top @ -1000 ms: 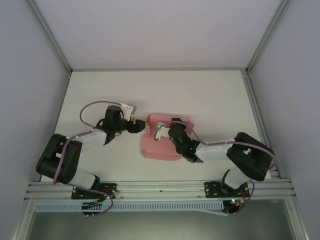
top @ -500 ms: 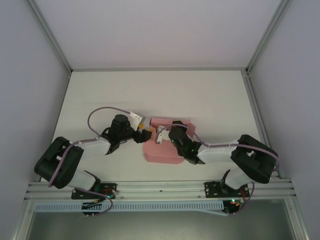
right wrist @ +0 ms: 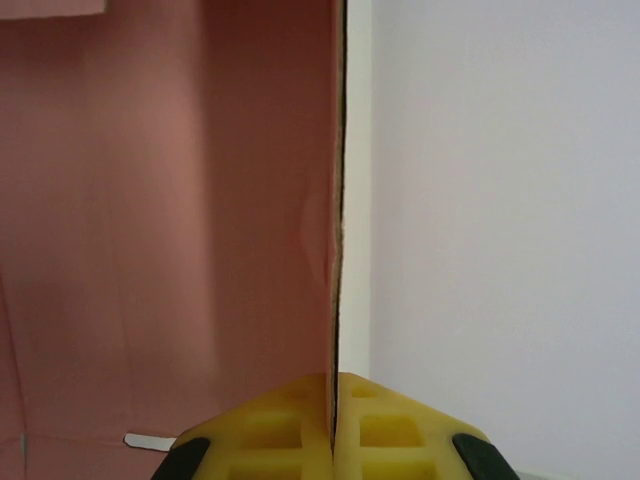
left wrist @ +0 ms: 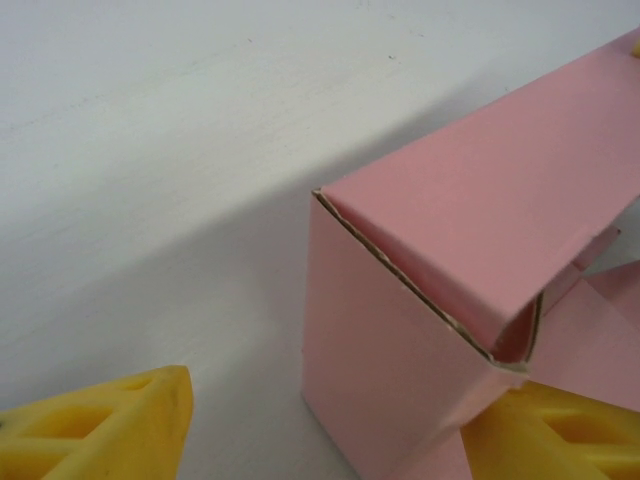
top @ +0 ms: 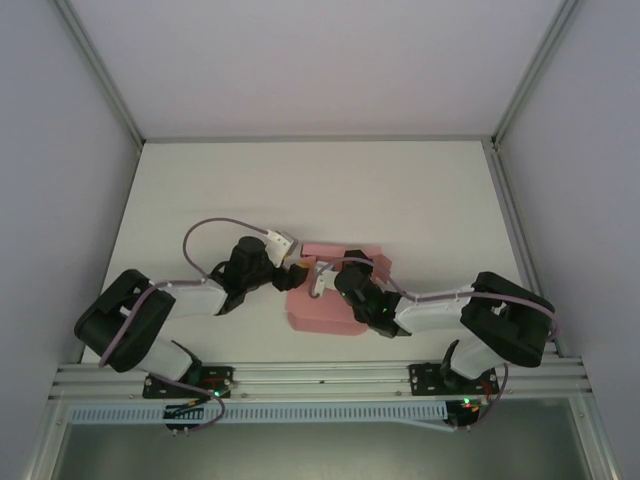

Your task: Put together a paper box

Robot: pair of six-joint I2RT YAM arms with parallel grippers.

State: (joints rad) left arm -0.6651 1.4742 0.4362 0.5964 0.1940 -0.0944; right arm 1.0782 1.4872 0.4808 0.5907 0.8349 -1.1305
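The box (top: pixel 325 312) lies on the white table (top: pixel 400 190), about midway across and a little out from the near edge. It is partly folded: its near part lies low and flat, while farther off some walls stand up. It is about as wide as it is deep, with the far end leaning a bit to the right. The right gripper (top: pixel 318 283) reaches in from the near right and sits over the box's middle, jaws pressed together on a thin upright pink wall (through its wrist camera the card is edge-on, a dark line rising straight out of the two yellow fingers (right wrist: pixel 385 430), pink to its left, white to its right). A touch farther out, the left gripper (top: pixel 297 268) comes in from the left to the box's left side. Its jaws stand wide apart and grip nothing. One yellow finger (left wrist: pixel 110 425) is clear of the card, over the table; the other is close against the box, though I can't tell whether it touches. A standing corner of the box sits between them, its top flap folded over but not quite flush.
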